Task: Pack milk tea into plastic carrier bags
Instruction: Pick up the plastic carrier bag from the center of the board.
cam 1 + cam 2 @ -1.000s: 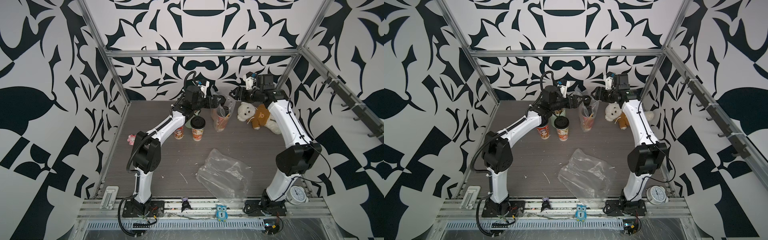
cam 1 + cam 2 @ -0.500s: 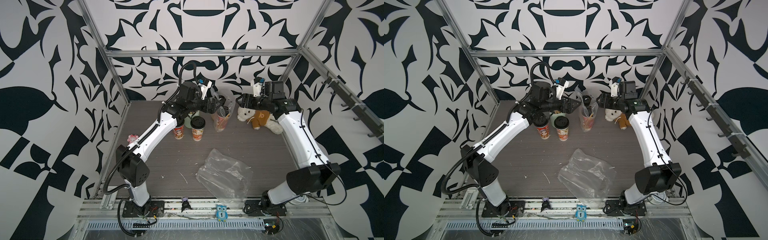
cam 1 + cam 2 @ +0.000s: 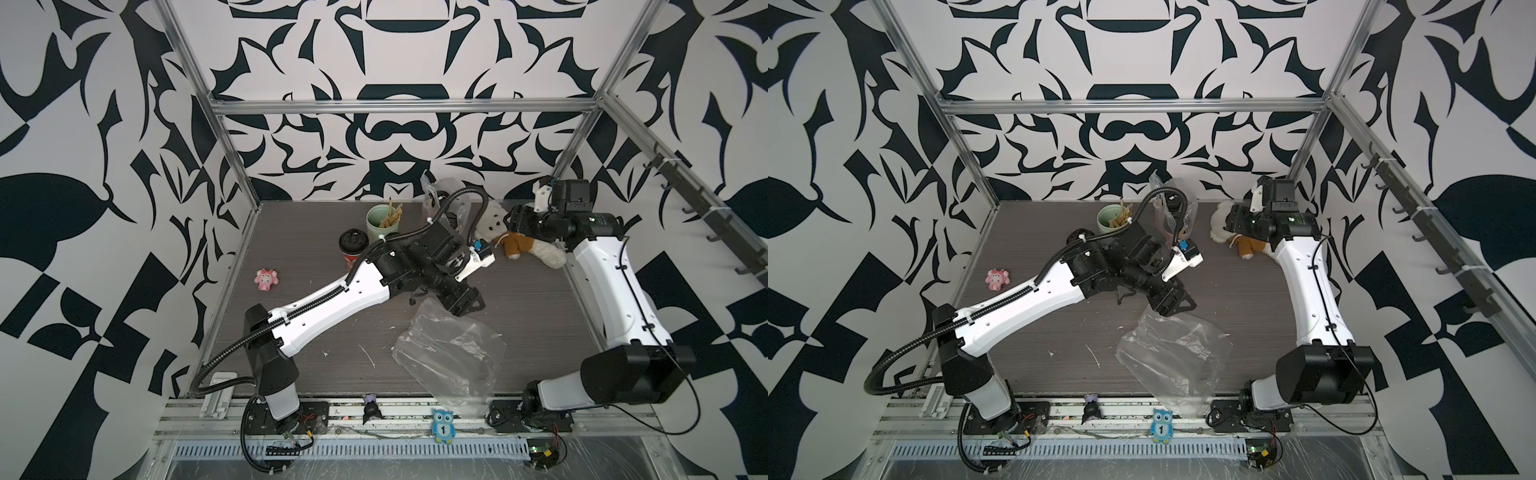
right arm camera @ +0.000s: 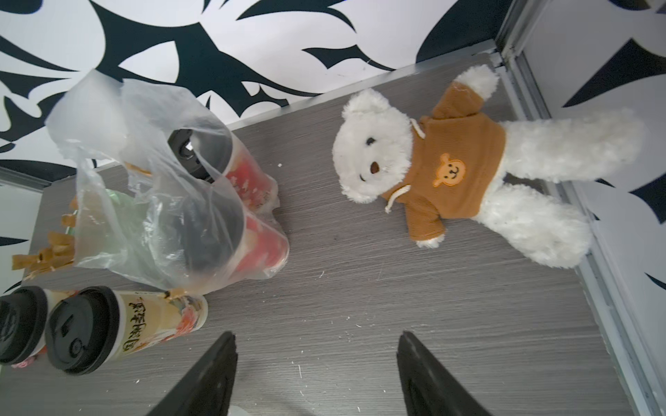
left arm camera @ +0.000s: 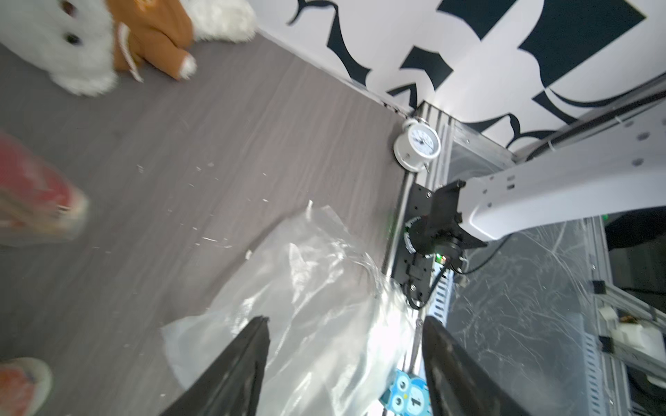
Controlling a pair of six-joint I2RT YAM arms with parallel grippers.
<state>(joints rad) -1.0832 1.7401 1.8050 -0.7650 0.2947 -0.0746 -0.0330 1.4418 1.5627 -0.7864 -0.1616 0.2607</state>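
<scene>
Grey wood tabletop (image 3: 291, 332), left gripper (image 5: 346, 320) jaws apart over flat empty bag (image 3: 449, 357), right gripper (image 4: 317, 334) jaws apart holding nothing near teddy bear (image 4: 450, 169), two red cups (image 4: 266, 248) inside upright bag (image 4: 108, 144).

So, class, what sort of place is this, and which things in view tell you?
Most likely a robot test cell: a left arm and right arm bolted to a rail, inside a metal frame with patterned walls.
</scene>
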